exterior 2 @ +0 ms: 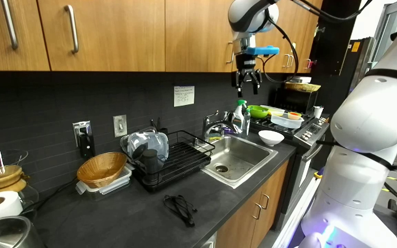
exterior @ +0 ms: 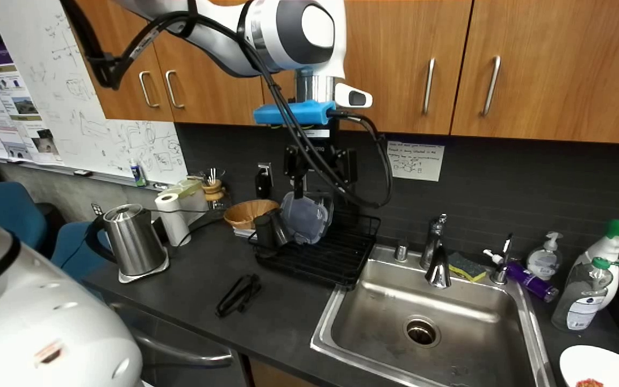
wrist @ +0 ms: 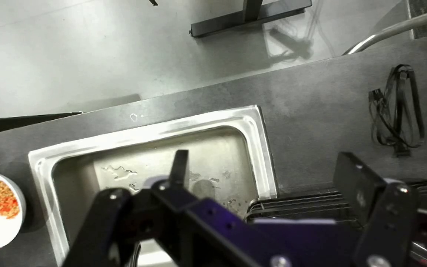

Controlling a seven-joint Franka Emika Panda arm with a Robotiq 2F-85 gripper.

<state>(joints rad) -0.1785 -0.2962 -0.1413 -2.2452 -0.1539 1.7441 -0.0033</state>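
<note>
Hanging over sink [wrist: 260, 155] and dish rack [wrist: 298, 205], gripper [exterior 2: 247, 90] holds nothing, fingers [wrist: 358, 181] well apart; too quick lowering could perhaps strike rack beneath.

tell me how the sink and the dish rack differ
The sink is shiny silver metal, while the dish rack is black and made of thin bars. The sink is set down into the counter, while the dish rack rises above it. The dish rack holds clear plasticware, while the sink shows a drain and what look like wet patches. Both are roughly rectangular, side by side and lower than the open gripper.
</note>
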